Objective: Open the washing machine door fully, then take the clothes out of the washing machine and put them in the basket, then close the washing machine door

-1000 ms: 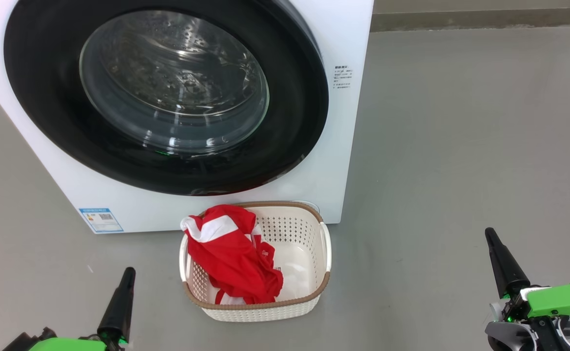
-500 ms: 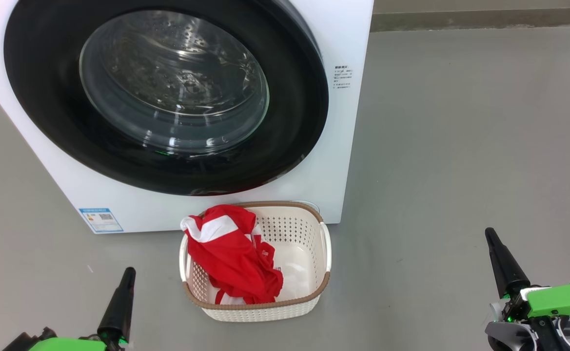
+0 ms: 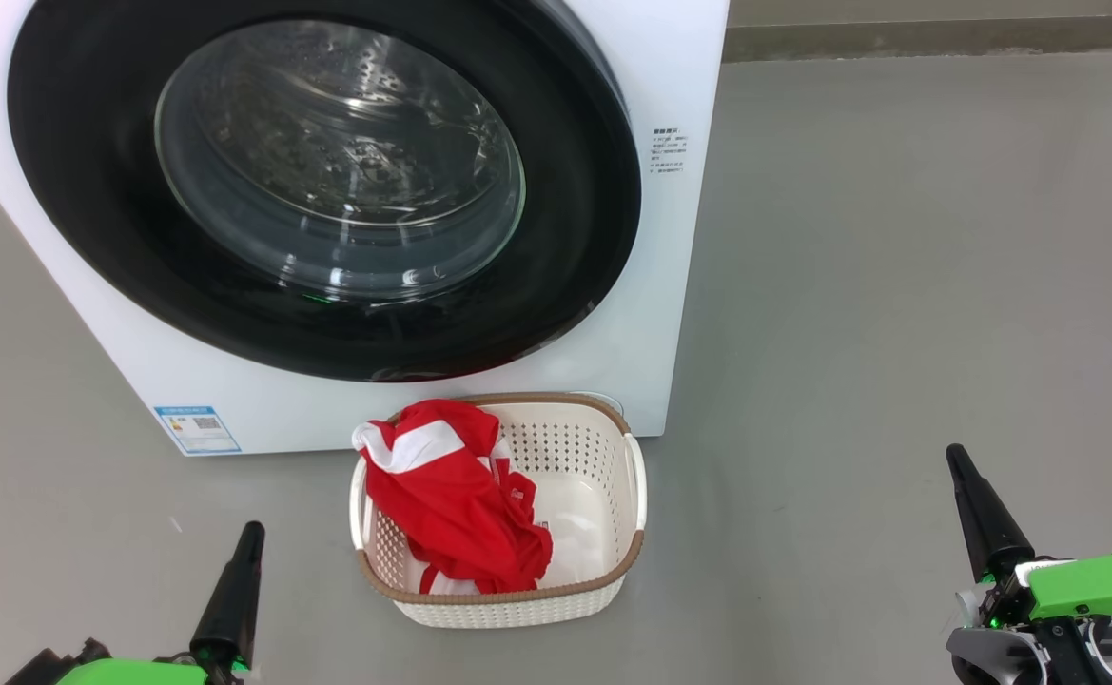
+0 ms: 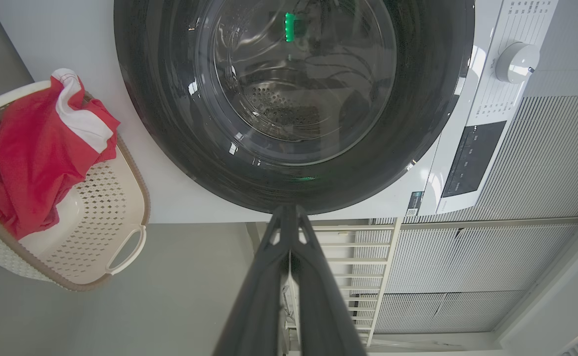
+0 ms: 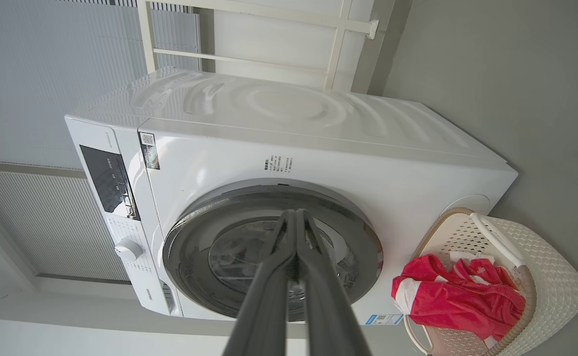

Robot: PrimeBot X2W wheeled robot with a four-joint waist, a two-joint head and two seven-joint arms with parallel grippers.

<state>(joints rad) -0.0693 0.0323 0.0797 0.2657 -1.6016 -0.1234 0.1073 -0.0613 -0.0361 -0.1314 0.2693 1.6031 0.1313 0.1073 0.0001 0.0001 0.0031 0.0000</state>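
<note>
The white washing machine (image 3: 670,285) stands ahead with its black-rimmed glass door (image 3: 327,181) shut against the front; the steel drum shows through the glass. The red and white clothes (image 3: 451,499) lie in the cream basket (image 3: 613,571) on the floor just before the machine, draped over its left side. My left gripper (image 3: 251,533) hangs shut at the lower left, left of the basket and holding nothing. At the lower right my right gripper (image 3: 955,457) is shut and holds nothing. The door (image 4: 289,99) and clothes (image 4: 31,153) show in the left wrist view, the basket (image 5: 541,267) in the right wrist view.
Grey floor (image 3: 898,285) stretches to the right of the machine up to a wall base. A blue label (image 3: 196,428) sits on the machine's lower left front. A control panel with a white dial (image 4: 516,62) and a white frame behind the machine appear in the left wrist view.
</note>
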